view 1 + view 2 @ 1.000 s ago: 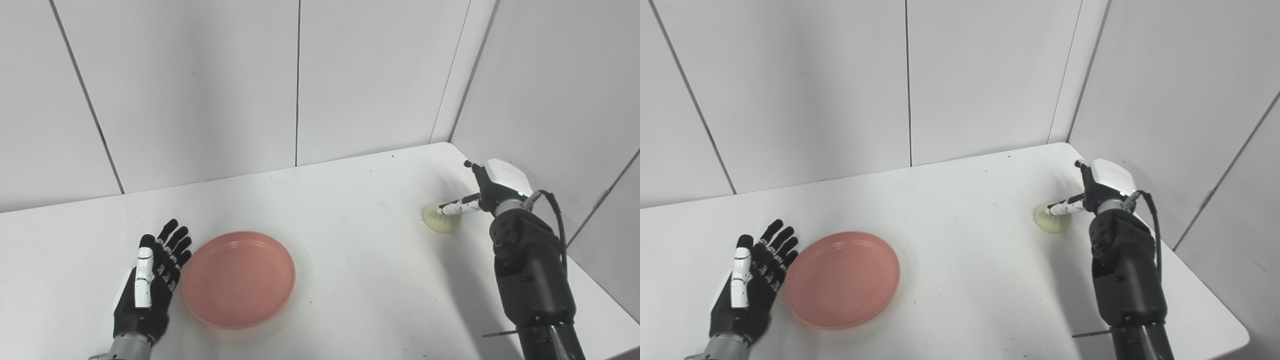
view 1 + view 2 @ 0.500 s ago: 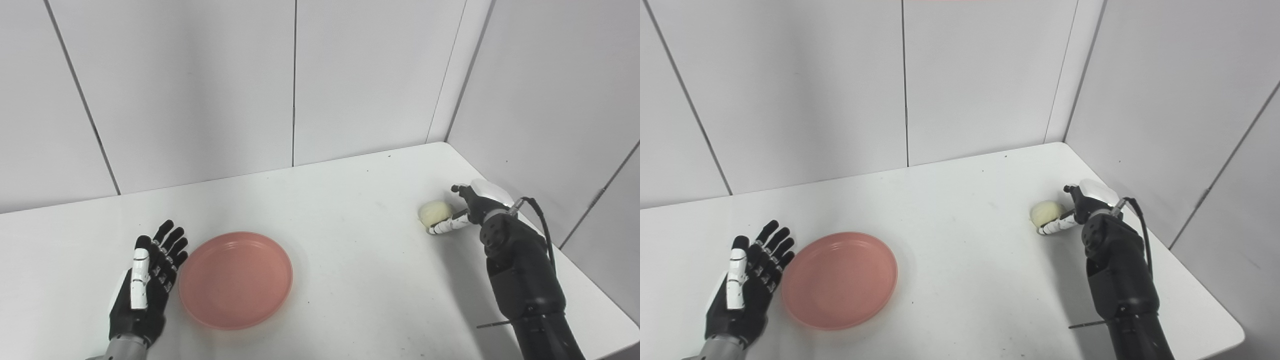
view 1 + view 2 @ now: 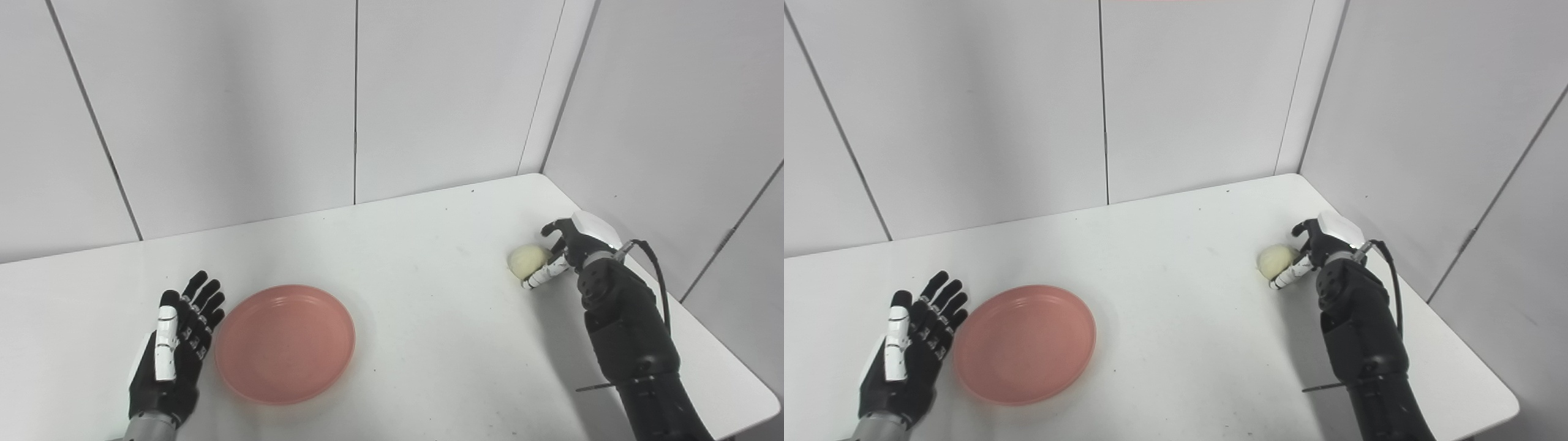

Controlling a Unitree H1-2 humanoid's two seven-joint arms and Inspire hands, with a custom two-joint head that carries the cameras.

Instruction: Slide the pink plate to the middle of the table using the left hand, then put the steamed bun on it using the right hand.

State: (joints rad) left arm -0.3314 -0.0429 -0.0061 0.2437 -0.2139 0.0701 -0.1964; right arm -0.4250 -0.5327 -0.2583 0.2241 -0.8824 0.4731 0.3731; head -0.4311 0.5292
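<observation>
The right hand point(image 3: 560, 254) has dropped beside the steamed bun point(image 3: 528, 260) and now cups it; the left hand point(image 3: 174, 352) lies open-fingered beside the pink plate point(image 3: 285, 342).

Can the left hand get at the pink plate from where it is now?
Probably yes. The left hand lies open on the table right beside the pink plate, at its left rim, with nothing between them.

No legible text, labels, brands, numbers or signs anywhere in either eye view.
</observation>
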